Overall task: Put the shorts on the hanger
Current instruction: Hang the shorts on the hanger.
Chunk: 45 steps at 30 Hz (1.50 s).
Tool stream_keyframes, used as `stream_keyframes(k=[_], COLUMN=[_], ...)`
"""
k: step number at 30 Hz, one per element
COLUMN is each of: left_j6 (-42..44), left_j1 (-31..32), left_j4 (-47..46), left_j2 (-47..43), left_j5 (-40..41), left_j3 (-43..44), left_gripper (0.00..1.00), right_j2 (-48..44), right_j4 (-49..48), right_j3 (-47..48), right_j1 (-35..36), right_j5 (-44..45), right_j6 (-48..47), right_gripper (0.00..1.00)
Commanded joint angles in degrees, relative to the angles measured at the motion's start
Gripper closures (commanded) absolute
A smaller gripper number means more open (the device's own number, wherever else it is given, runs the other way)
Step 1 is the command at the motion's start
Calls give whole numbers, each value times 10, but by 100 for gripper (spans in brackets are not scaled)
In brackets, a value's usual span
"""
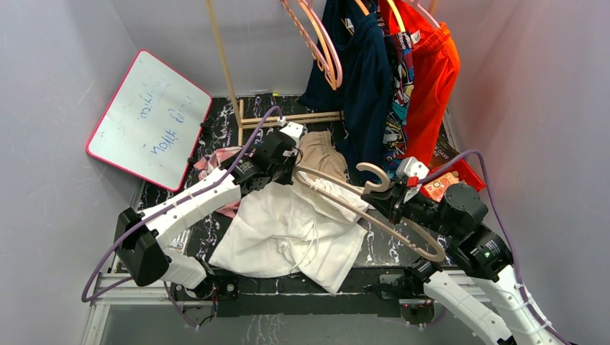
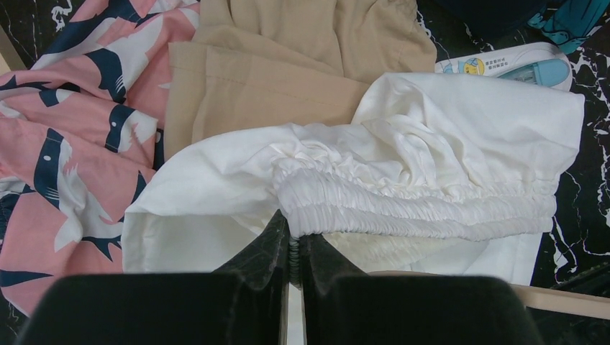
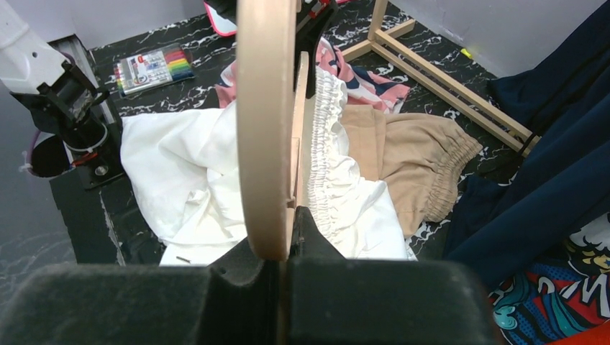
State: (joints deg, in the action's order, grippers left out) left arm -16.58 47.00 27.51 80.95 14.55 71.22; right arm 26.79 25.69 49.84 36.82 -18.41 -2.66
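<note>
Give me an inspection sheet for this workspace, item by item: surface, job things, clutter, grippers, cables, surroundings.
Surface: black marbled tabletop, mostly covered by clothes.
Job's things: white shorts lying spread out; beige hanger held above them, shorts not yet hung.
Clutter: tan shorts, pink shark-print garment, marker pack, whiteboard.
Grippers: left gripper shut on the shorts' waistband; right gripper shut on the hanger.
Cables: purple cable loops off each arm.
Surroundings: wooden rack with a navy garment, an orange garment and pink hangers; grey walls.
</note>
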Motion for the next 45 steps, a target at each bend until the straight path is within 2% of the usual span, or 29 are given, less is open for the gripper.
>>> stream_keyframes(k=[1, 11, 21, 30, 45], left_j6=[-6, -14, -30, -45, -50], left_j1=[-2, -3, -2, -3, -2], left_j4=[21, 23, 23, 27, 30], left_j2=[-20, -23, -34, -50, -57], left_j5=[8, -5, -48, -79, -92], left_j3=[27, 44, 57, 58, 59], left_gripper=[100, 100, 100, 100, 100], right_j2=[-2, 5, 37, 59, 123], right_j4=[-16, -10, -33, -120, -314], right_j3=[2, -24, -24, -64, -129], right_j1=[1, 2, 1, 8, 10], right_j5=[-4, 34, 31, 46, -18], right_j6=[-15, -11, -4, -5, 15], right_gripper=[100, 100, 100, 100, 100])
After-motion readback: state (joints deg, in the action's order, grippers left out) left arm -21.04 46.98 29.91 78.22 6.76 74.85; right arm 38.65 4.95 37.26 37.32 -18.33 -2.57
